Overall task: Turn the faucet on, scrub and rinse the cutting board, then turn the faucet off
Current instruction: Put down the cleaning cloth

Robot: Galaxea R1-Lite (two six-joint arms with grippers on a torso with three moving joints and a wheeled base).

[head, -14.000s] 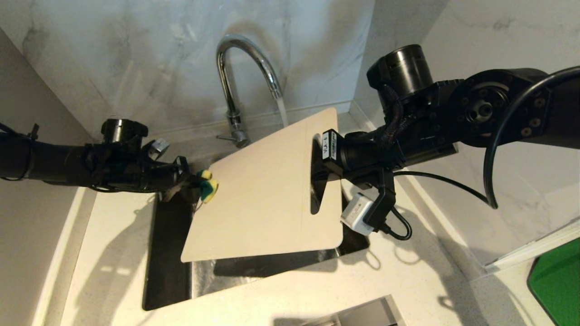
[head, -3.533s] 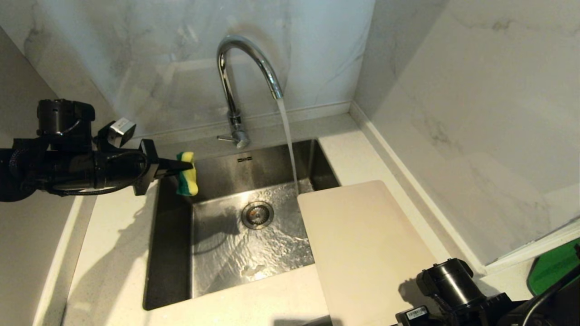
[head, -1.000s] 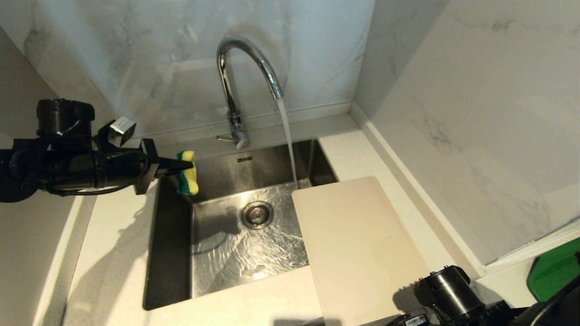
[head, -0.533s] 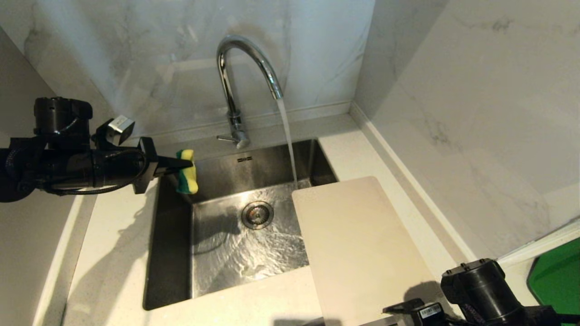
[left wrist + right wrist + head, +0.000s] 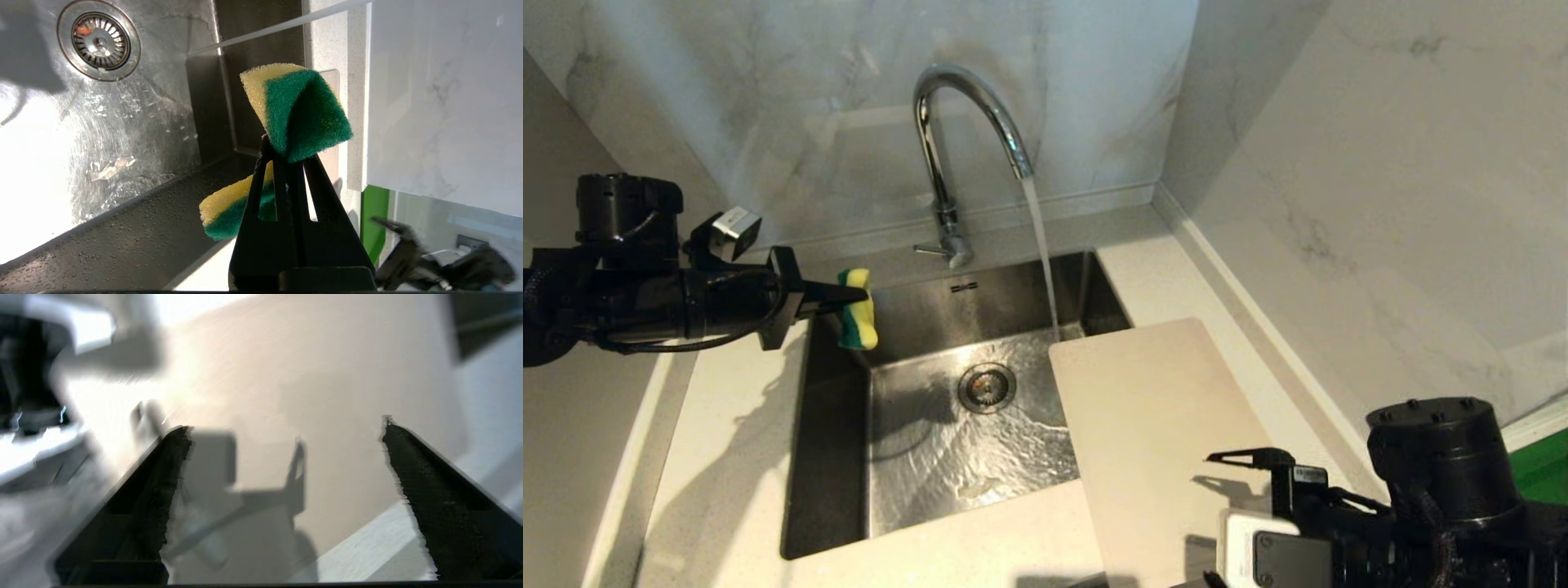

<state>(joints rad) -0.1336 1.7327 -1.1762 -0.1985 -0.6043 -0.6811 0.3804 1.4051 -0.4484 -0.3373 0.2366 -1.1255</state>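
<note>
The chrome faucet [image 5: 968, 122] stands behind the sink, and a stream of water [image 5: 1041, 253] falls from its spout. Its thin lever [image 5: 929, 248] sticks out at the base. The cream cutting board [image 5: 1160, 408] lies flat on the counter right of the sink, its far left corner over the basin. My left gripper [image 5: 849, 298] hovers over the sink's left edge, shut on a yellow-and-green sponge [image 5: 859, 320]; the sponge [image 5: 300, 110] is folded between the left gripper's [image 5: 286, 151] fingers. My right gripper [image 5: 1213, 518] is open above the board's near end. Over the board [image 5: 306, 375], the right gripper [image 5: 282, 428] holds nothing.
The steel sink [image 5: 833, 457] has a wet floor and a round drain [image 5: 987, 387]. Marble walls close in at the back and on the right. A bright green flat thing [image 5: 1539, 474] lies at the far right, behind my right arm.
My right arm has moved down to the bottom right, its open fingers now over the board's near end. The board, earlier held under the tap, lies still. The left arm has risen.
</note>
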